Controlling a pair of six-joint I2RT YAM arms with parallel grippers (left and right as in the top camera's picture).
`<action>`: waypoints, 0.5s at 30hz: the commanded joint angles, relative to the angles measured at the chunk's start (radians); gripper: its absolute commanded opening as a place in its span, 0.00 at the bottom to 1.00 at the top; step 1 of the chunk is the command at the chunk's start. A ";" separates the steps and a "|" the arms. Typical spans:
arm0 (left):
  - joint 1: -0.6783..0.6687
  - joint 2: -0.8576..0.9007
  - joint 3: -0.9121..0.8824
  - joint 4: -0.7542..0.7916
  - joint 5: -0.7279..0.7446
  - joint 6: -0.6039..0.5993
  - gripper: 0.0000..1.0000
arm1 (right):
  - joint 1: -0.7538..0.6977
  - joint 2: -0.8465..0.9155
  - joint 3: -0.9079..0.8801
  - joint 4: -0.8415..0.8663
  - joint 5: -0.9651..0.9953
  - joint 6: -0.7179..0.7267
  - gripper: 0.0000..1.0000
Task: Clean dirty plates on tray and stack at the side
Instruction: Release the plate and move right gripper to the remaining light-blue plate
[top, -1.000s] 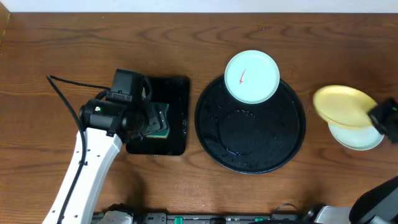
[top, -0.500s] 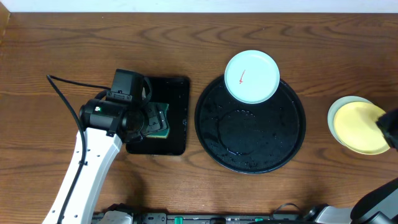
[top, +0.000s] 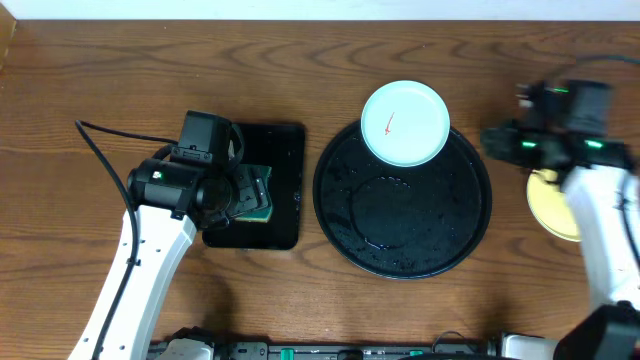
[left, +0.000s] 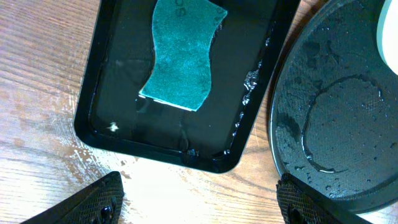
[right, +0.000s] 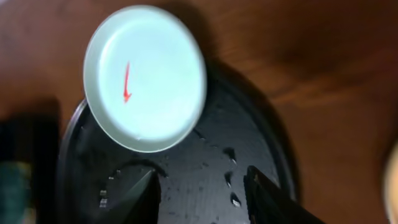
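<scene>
Right claw (right: 202, 175) near tray (right: 239, 134) with mint plate (right: 146, 78)

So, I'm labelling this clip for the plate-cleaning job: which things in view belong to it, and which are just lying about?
Job:
mint plate, red-streaked, at the round tray's far edge
round tray, wet
yellow plate, on the table right of the tray
sponge, likely the wiper

Lying about:
rectangular tray, only holding the sponge

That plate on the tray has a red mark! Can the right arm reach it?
Probably yes. The right hand hangs open near the plate, with nothing between them.
</scene>
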 joint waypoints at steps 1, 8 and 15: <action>0.004 -0.005 0.022 -0.006 -0.005 0.017 0.80 | 0.135 0.088 0.006 0.058 0.272 -0.036 0.43; 0.004 -0.005 0.022 -0.006 -0.005 0.017 0.80 | 0.225 0.302 0.006 0.300 0.448 -0.028 0.41; 0.004 -0.005 0.022 -0.006 -0.005 0.017 0.80 | 0.224 0.405 0.006 0.398 0.383 0.063 0.32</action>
